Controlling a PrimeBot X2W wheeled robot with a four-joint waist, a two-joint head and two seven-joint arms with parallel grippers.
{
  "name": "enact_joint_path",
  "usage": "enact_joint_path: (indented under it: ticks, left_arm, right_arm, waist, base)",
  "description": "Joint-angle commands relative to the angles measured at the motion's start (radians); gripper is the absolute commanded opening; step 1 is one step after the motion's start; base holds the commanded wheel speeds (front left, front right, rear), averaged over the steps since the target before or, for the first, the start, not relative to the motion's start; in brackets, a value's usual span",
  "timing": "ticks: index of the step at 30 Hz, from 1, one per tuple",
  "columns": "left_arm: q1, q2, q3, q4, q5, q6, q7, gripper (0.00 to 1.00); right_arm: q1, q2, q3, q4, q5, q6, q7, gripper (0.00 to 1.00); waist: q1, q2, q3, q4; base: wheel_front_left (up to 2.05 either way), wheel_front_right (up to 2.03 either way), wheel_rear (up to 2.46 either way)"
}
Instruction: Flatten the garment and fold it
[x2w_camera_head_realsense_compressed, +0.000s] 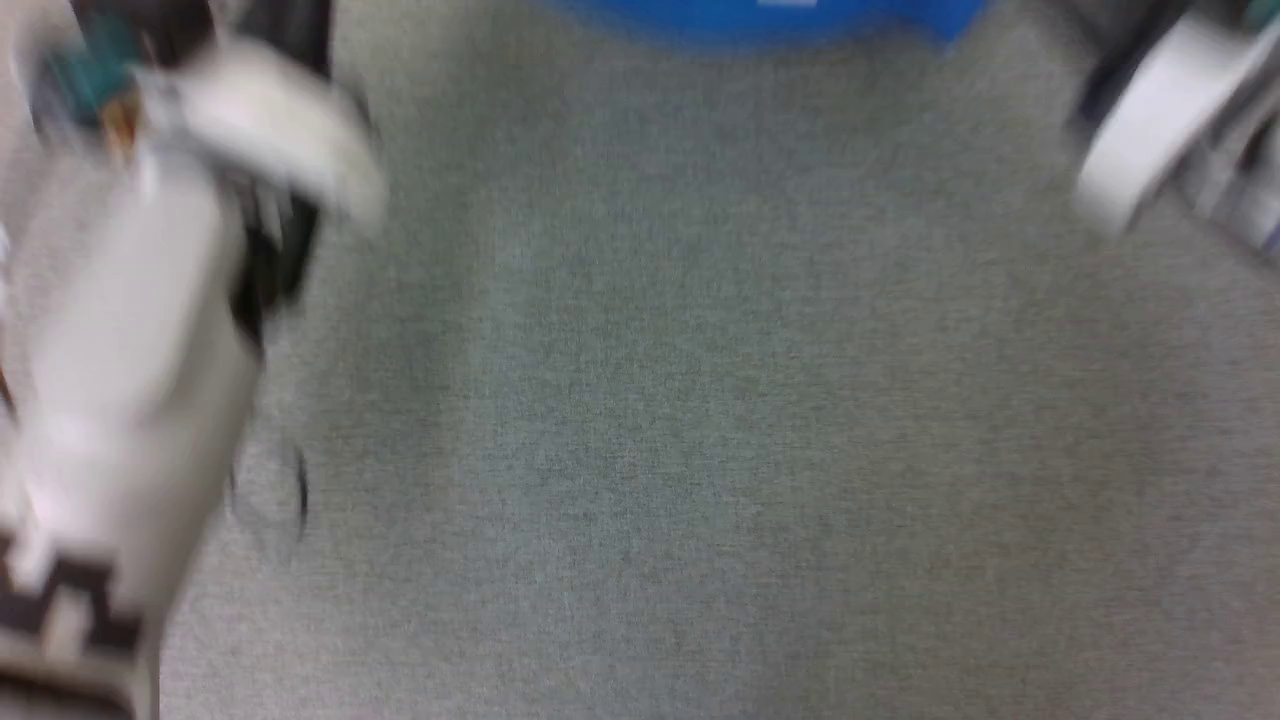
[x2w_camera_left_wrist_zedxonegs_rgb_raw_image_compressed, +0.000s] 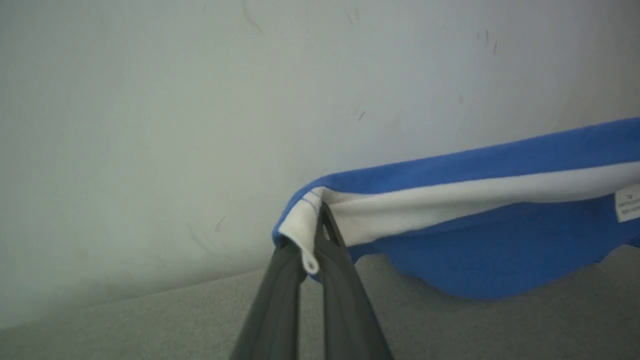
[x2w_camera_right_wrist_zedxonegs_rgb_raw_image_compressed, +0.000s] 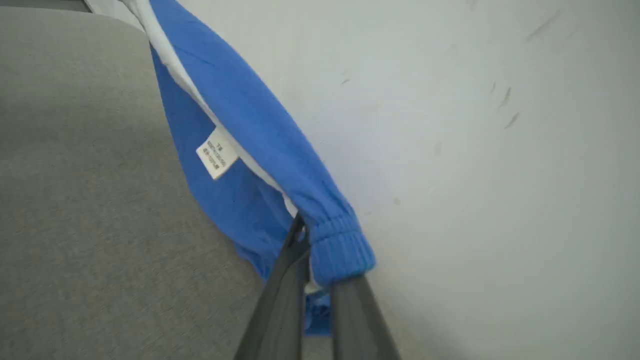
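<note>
The left pincer is clenched on the white corner of the shorts, and the right pincer on a ribbed blue end. The shorts stretch between them, running frame-right from the left pincer and sagging toward the desk.

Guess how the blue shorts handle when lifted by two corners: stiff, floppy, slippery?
Likely floppy: the shorts sag in a belly between the left claw and right claw. Probably light: small pinches hold them. Slip seems likelier at the thin hem corner than at the ribbed waistband.
</note>
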Motion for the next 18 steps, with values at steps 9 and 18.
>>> enact_joint_path:
  ticks: [9,18]
  left_arm:
    - [0.585,0.092,-0.034,-0.165,-0.033,0.082,-0.012,0.00]
    - [0.967,0.159,-0.038,-0.375,-0.113,0.215,0.045,0.00]
  right_arm:
    - [0.403,-0.119,0.123,-0.155,0.071,-0.002,-0.039,0.00]
    - [0.758,-0.166,0.113,-0.250,0.095,-0.002,-0.022,0.00]
  waist:
    - [0.0001,0.0000,-0.259,-0.039]
    - [0.0001,0.0000,-0.412,-0.033]
  base:
    - [0.00,0.00,0.00]
    - [0.00,0.00,0.00]
